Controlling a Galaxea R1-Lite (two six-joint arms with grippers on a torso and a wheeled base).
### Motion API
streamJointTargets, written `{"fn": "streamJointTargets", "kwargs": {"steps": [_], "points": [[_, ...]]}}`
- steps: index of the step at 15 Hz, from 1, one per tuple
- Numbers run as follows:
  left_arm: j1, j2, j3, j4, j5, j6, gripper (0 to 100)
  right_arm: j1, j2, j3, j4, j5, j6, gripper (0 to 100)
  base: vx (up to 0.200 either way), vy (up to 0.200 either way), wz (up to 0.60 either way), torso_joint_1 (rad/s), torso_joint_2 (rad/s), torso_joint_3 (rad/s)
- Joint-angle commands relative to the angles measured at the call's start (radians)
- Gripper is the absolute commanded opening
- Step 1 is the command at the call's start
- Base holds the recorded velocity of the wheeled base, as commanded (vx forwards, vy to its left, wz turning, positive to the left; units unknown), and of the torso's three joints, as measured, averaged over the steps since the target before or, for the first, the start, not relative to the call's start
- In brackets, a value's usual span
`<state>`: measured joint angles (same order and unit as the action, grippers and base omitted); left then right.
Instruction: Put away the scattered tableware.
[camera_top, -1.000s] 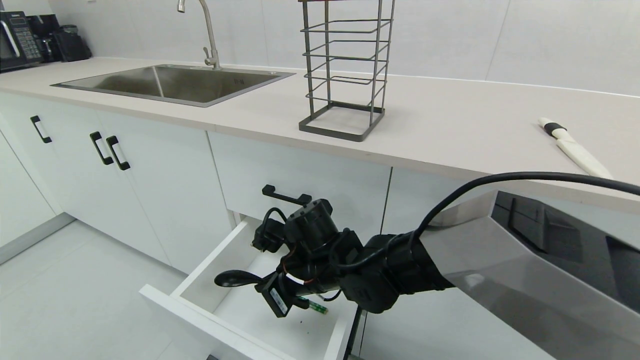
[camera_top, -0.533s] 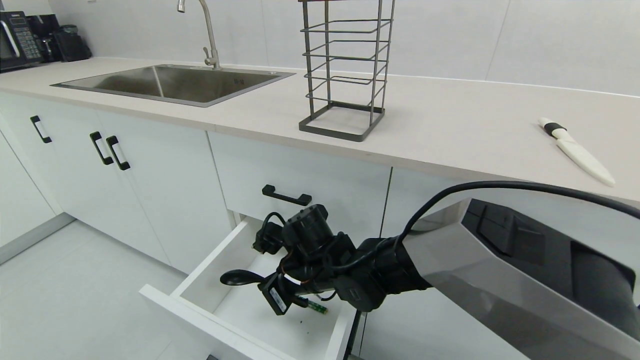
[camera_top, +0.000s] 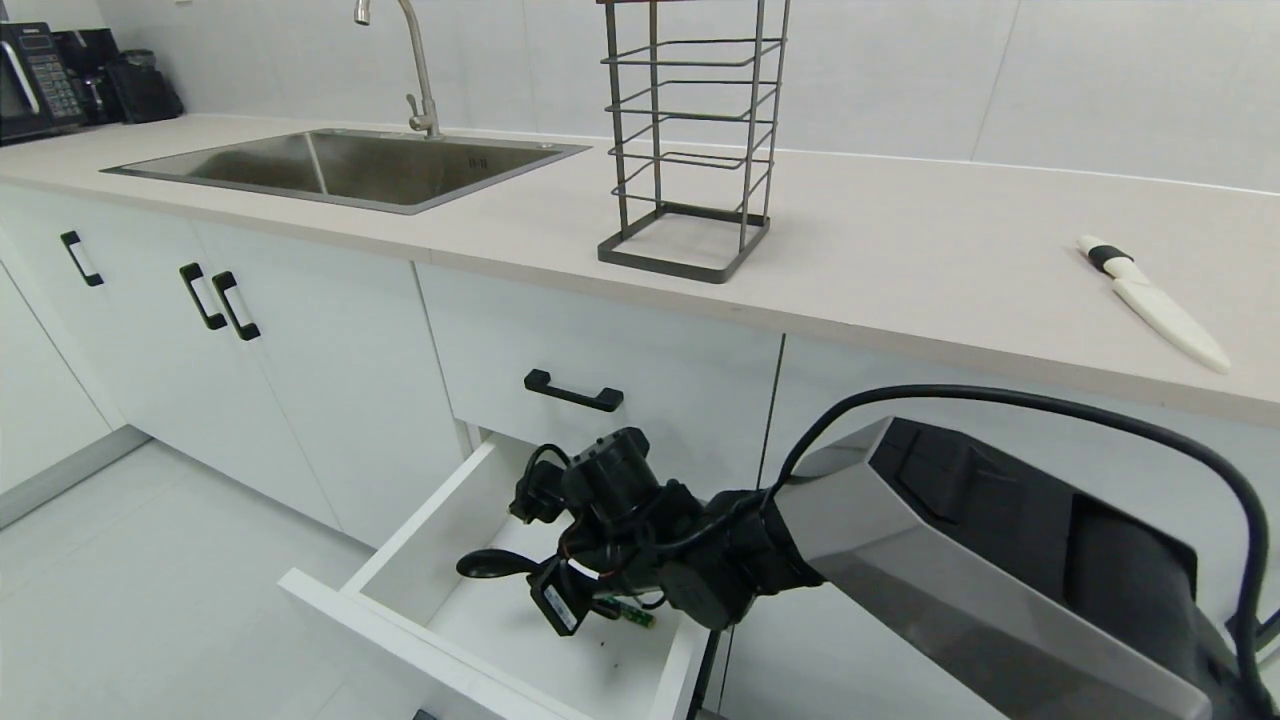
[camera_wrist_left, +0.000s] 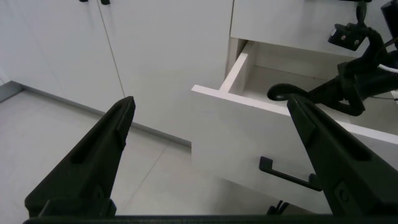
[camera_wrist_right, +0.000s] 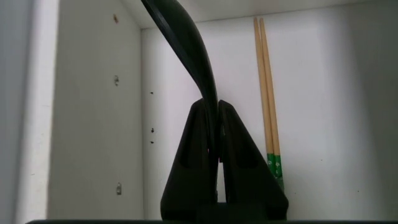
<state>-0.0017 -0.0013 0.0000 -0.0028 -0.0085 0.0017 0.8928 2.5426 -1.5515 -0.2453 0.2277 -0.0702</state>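
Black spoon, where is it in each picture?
Head view: the black spoon with a rounded bowl sticks out low in the middle, over the open white drawer.
Left wrist view: the spoon hangs above the drawer, behind its front panel.
Right wrist view: its handle is pinched in the right gripper, beside wooden chopsticks.
Shared landmark: the drawer.

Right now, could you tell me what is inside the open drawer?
A pair of chopsticks lies on the drawer floor, and the right gripper holds a black spoon over it. The gripper itself hides part of the floor.
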Motion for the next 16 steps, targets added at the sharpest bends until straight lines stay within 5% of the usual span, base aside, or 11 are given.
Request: {"fn": "streamJointTargets", "kwargs": {"steps": [1, 16], "points": [[0.000, 0.001, 0.000, 0.000, -0.001, 0.000, 100, 0.000, 0.025, -0.013, 0.000, -0.002, 0.000, 0, 0.000, 0.000, 0.00, 0.000, 0.00, 0.000], [0.000, 0.001, 0.000, 0.000, -0.001, 0.000, 100, -0.005, 0.084, -0.062, 0.004, -0.025, 0.000, 0, 0.000, 0.000, 0.00, 0.000, 0.00, 0.000]]}}
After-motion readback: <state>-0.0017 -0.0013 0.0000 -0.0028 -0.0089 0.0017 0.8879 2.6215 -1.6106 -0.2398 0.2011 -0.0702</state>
